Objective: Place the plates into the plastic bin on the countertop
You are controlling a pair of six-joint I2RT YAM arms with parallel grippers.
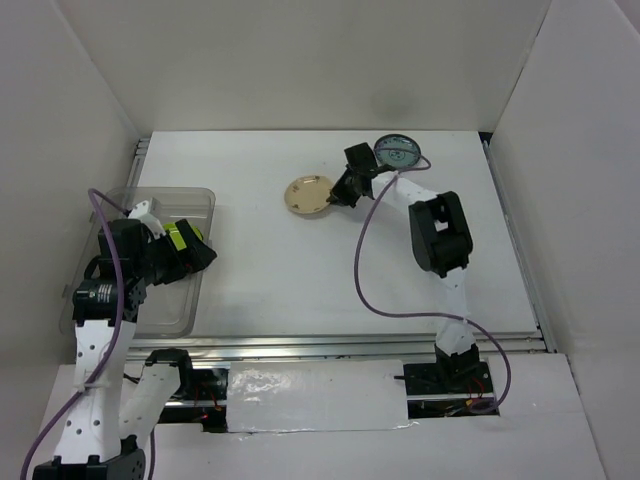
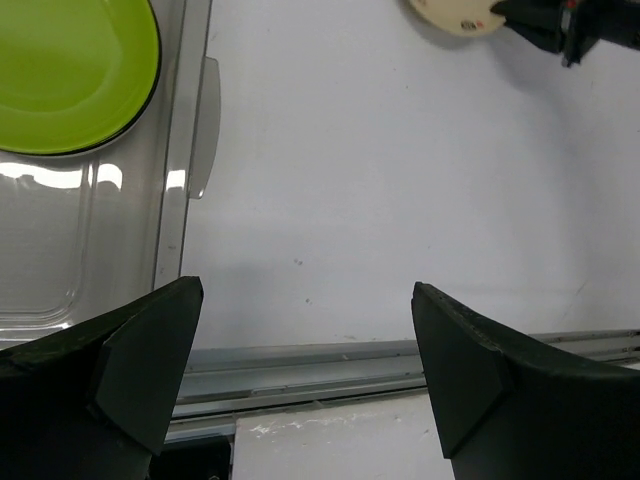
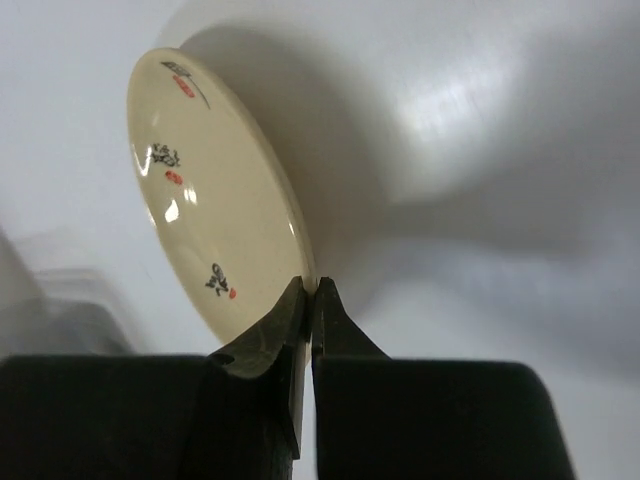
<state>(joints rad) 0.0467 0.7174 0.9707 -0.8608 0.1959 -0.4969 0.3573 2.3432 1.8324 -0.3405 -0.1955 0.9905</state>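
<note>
A cream plate (image 1: 308, 195) with dark and red marks lies mid-countertop (image 1: 280, 280). My right gripper (image 1: 343, 192) is shut on its right rim; in the right wrist view the fingertips (image 3: 300, 300) pinch the edge of this plate (image 3: 200, 190). A teal-blue patterned plate (image 1: 397, 152) sits at the back behind that arm. The clear plastic bin (image 1: 150, 310) stands at the left with a lime green plate (image 2: 70, 70) inside. My left gripper (image 2: 308, 292) hovers open and empty by the bin's right rim (image 2: 190, 130), shown from above as the left gripper (image 1: 203, 255).
White walls enclose the countertop on three sides. A metal rail (image 1: 350, 345) runs along the front edge. A purple cable (image 1: 362, 270) loops off the right arm over the table's middle. The left arm covers much of the bin from above.
</note>
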